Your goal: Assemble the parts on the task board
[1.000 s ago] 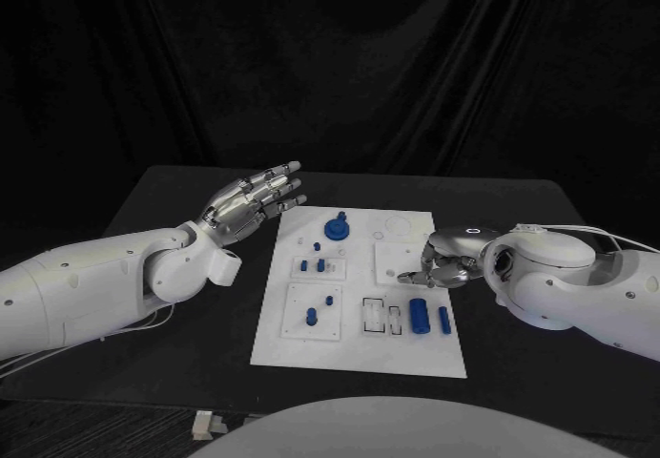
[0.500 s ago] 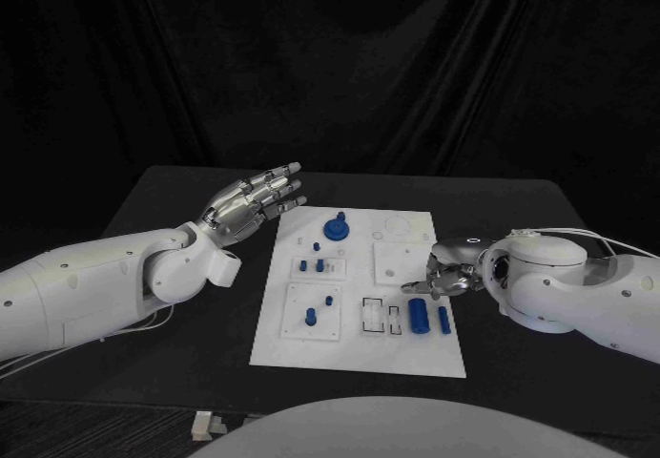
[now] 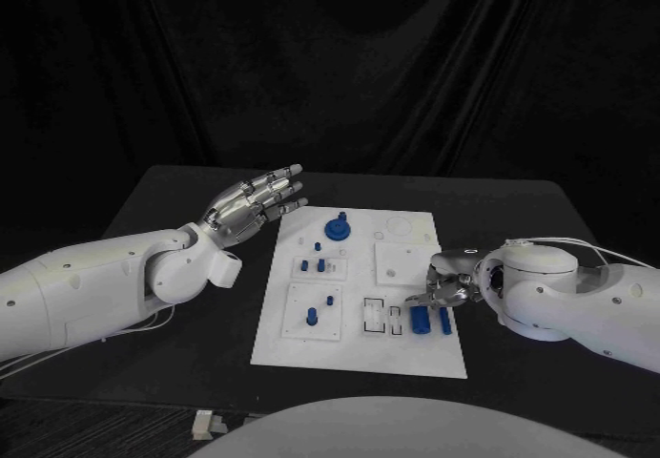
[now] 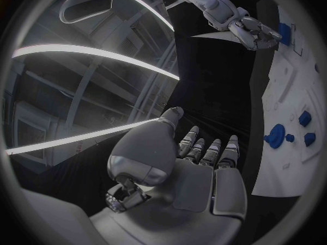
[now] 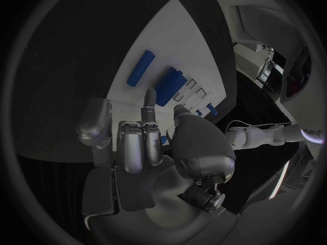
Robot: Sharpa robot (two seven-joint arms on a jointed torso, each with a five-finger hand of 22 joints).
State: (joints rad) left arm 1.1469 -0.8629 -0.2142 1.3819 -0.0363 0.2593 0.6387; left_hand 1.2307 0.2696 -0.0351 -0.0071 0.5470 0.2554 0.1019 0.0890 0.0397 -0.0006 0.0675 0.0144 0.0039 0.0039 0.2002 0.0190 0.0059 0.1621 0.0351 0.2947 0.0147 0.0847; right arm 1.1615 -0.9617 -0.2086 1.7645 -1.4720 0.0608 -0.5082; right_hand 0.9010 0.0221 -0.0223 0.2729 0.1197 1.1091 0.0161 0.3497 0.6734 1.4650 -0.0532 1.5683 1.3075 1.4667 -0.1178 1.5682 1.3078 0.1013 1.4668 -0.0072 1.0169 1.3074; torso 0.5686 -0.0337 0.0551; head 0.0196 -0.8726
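While the right hand (image 3: 443, 286) hovers, two blue parts (image 5: 169, 85) beyond its fingertips.

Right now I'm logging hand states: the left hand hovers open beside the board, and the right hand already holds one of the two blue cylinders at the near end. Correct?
Not quite. The right hand holds nothing: the right wrist view shows both blue cylinders lying on the task board beyond its fingertips. The left hand does hover open beside the board.

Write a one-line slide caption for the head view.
Right hand reaches toward blue parts on the task board.
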